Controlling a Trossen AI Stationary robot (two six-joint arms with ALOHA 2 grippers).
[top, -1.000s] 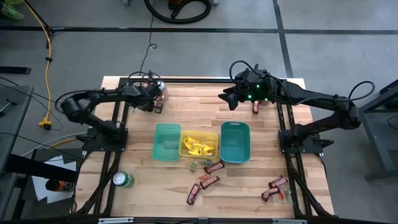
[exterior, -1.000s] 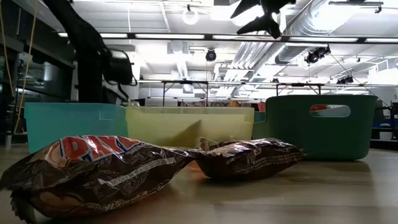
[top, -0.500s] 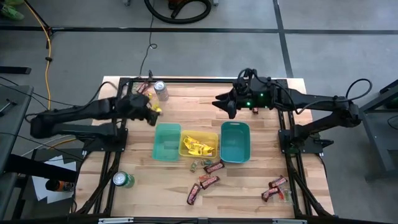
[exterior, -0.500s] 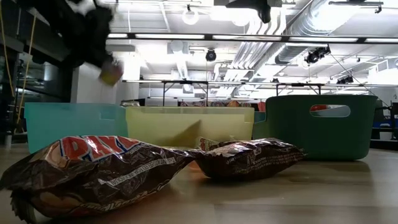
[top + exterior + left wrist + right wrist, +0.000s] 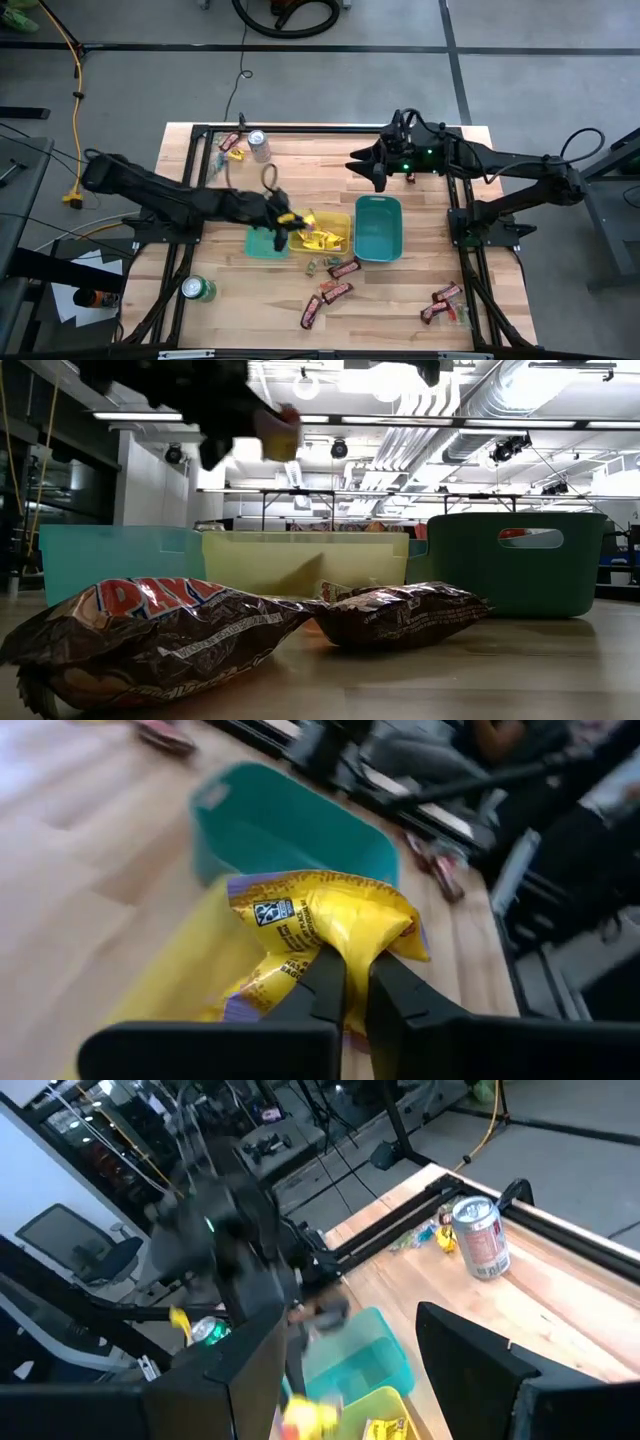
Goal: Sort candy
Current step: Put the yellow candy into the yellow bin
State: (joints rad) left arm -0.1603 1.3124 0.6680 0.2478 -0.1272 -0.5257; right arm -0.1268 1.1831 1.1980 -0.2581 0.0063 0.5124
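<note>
My left gripper (image 5: 284,218) hangs over the left end of the yellow bin (image 5: 344,222), shut on a yellow candy packet (image 5: 330,920). The low view shows that packet (image 5: 281,432) high above the bins. More yellow packets (image 5: 318,237) lie inside the yellow bin. Brown-and-red bars lie flat on the table's near side (image 5: 336,291) and near right (image 5: 441,302). My right gripper (image 5: 364,171) is open, in the air over the far edge of the dark teal bin (image 5: 378,245); its wrist view shows the fingers spread wide (image 5: 350,1370). My left gripper pinches the yellow packet between its two fingers (image 5: 325,982) at the packet's crumpled edge (image 5: 352,952). The rest of the packet sticks out past the fingertips. It is lifted clear, above the yellow bin.
A light teal bin (image 5: 262,240) stands left of the yellow one. A silver can (image 5: 259,145) and small sweets (image 5: 232,148) sit at the far left, a green can (image 5: 197,289) at the near left. A red bar (image 5: 411,178) lies by the right arm. Tiny pieces (image 5: 316,264) lie before the bins.
My left gripper has swung from the far-left corner beside the silver can toward the near side and the right, ending over the yellow bin, carrying the yellow packet with it. The bars and bins have stayed in place.
</note>
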